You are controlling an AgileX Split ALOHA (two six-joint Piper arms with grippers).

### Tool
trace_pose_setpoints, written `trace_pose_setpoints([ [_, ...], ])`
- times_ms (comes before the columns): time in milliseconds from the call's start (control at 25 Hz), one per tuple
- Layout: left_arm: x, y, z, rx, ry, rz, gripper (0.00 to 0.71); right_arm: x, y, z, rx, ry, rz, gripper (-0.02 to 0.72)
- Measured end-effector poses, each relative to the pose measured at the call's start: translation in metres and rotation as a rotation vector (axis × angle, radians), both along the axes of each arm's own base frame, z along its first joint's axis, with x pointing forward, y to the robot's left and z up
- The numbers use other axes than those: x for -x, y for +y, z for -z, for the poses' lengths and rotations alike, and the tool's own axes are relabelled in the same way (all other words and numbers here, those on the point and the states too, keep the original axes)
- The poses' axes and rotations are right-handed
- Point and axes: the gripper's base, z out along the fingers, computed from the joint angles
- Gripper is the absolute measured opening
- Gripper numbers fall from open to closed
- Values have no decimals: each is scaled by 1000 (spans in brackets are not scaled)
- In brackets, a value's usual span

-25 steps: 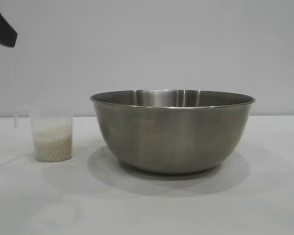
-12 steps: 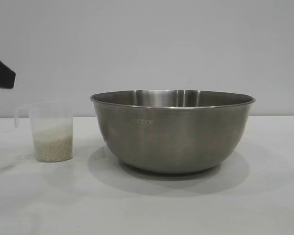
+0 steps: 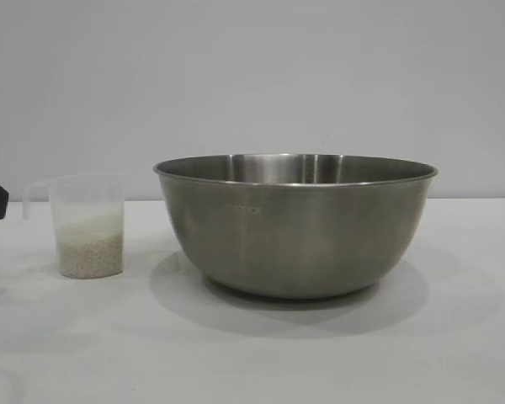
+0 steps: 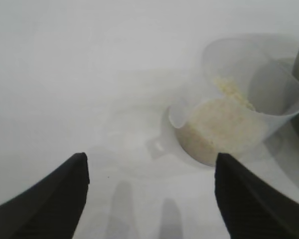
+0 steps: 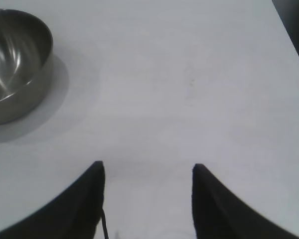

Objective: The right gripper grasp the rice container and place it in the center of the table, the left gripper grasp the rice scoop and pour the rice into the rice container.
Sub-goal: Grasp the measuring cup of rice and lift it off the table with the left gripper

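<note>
White matte surface [image 3: 454,353], plain and wide, carrying everything. Large steel bowl [image 3: 296,225] upright near the middle of the exterior view, rolled rim level, faint lettering on its side; seen again at a far corner of the right wrist view [image 5: 15,64]. Small see-through plastic cup [image 3: 88,225] upright to the left of the bowl, near it but apart, loop handle pointing away from the bowl toward the left edge. Rice [image 3: 90,252] filling roughly the lower half of the cup. Left tool [image 4: 149,199] just off the cup's handle side, low near the surface, fingers spread wide and holding nothing, cup [image 4: 234,119] lying ahead to the right. Right tool [image 5: 148,199] over bare surface, well apart from the bowl, fingers wide and empty.
</note>
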Motion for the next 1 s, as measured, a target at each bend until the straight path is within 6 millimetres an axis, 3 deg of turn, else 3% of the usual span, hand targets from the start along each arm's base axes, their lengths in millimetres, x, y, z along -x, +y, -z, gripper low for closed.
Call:
trace_pose_setpoints([
  [320,-8,-3,1,-12,-18,19,468,0,0,0,0,0,0,370],
  [480,-13,-5,10,-22,4,28,328,0,0,0,0,0,0,370],
  [640,-19,-7,13,-35,0,54,337,0,0,0,0,0,0,370],
  [680,-21,-8,13,-42,-6,64,296,0,0,0,0,0,0,370],
  [1000,-28,-12,18,-71,-16,105,311,0,0,0,0,0,0,370],
])
